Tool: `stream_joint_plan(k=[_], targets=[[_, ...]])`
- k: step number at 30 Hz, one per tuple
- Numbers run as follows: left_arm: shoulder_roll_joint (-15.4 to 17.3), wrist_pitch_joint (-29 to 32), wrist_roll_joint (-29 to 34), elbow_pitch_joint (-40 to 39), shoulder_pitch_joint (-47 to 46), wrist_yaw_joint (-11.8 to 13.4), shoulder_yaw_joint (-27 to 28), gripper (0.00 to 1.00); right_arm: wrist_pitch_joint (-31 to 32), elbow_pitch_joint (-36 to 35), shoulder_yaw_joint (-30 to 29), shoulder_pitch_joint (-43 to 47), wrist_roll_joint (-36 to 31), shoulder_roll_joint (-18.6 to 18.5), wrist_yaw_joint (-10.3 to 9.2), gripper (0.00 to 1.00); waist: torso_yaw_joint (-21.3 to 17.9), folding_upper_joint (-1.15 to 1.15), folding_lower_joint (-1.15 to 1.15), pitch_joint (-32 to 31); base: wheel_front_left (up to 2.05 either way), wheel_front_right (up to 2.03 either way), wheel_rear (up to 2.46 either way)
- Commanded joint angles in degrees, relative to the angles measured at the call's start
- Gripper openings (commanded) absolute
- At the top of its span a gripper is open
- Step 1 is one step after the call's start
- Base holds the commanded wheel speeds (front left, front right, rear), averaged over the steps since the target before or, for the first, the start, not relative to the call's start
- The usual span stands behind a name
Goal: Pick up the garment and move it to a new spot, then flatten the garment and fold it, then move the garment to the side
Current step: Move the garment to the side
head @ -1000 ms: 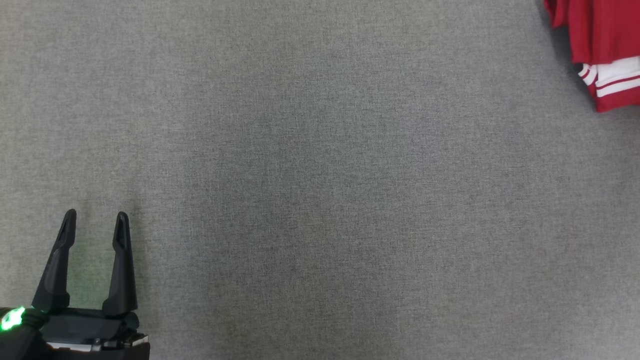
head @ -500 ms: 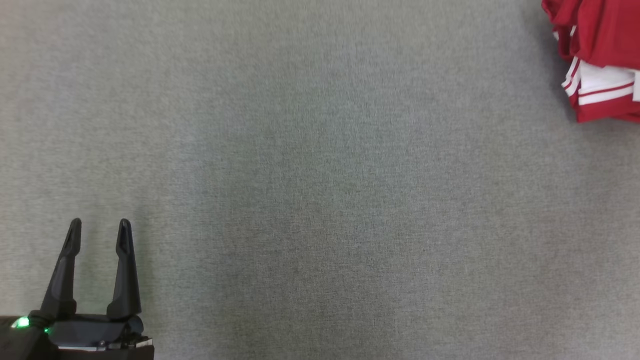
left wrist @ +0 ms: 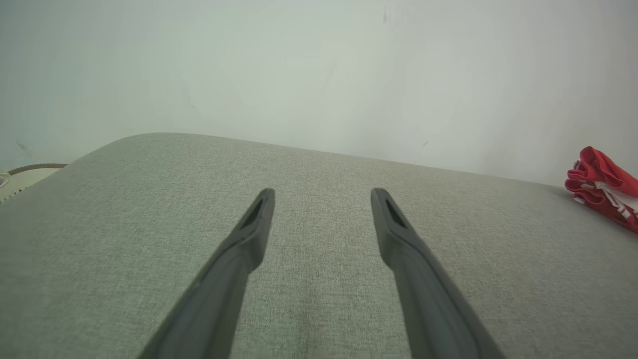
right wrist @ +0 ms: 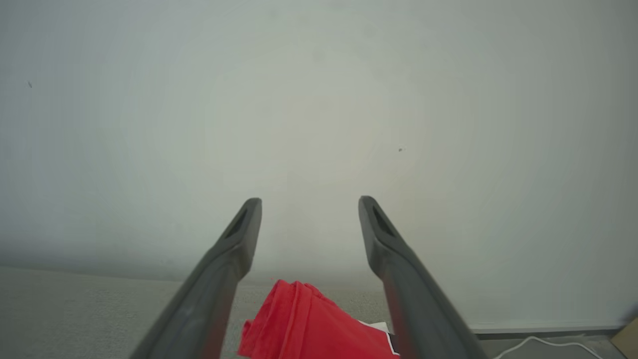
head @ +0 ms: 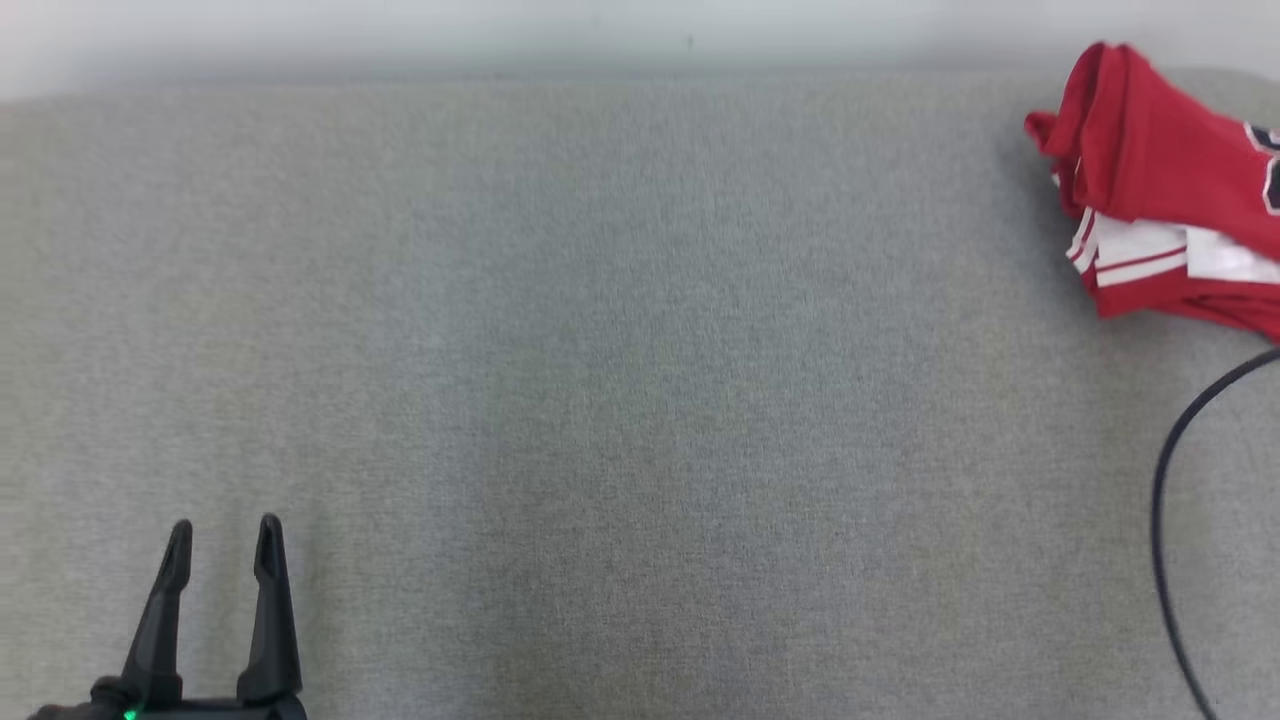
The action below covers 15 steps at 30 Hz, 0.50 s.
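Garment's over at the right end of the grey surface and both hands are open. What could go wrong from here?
1. The red garment lies bunched near the far right corner of the grey surface, running past the head view's edge; it may loosen or slip off.
2. A black cable arcs beside it; the right hand, open above the garment, could snag either when it pulls back.

No text can be read; the dark printed mark [head: 1272, 188] on the red garment [head: 1150, 170] is cut off and unreadable.
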Motion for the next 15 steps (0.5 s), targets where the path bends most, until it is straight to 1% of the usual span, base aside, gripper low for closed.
stream_joint_plan(k=[1,7,8,10,15], targets=[[-0.1,-0.2,-0.1,0.3,1.1,0.4,0.2,1.0,-0.6,-1.3,0.1,1.5,0.4,0.4,0.01,1.0,0.9,0.0,0.01,-3.5,0.0,0.0,0.0],[-0.2,-0.2,-0.4,0.9,3.0,1.2,0.3,1.0,-1.7,-7.7,-1.7,7.9,0.3,2.6,0.01,1.0,1.5,0.0,0.01,-6.7,0.0,0.0,0.0],[-0.2,-0.2,-0.4,0.9,3.0,1.2,0.3,1.0,-1.7,-7.7,-1.7,7.9,0.3,2.6,0.01,1.0,1.5,0.0,0.01,-6.7,0.0,0.0,0.0],[-0.2,-0.2,-0.4,1.0,3.7,1.4,0.1,1.0,-1.7,-9.8,-2.3,10.7,-0.9,3.4,0.01,1.0,1.7,0.0,0.01,-7.6,0.0,0.0,0.0],[-0.2,-0.2,-0.9,1.1,4.4,1.9,-0.5,1.0,-1.7,-16.0,-7.5,18.1,-4.1,6.0,0.01,1.0,2.7,0.0,0.01,-9.6,0.0,0.0,0.0]])
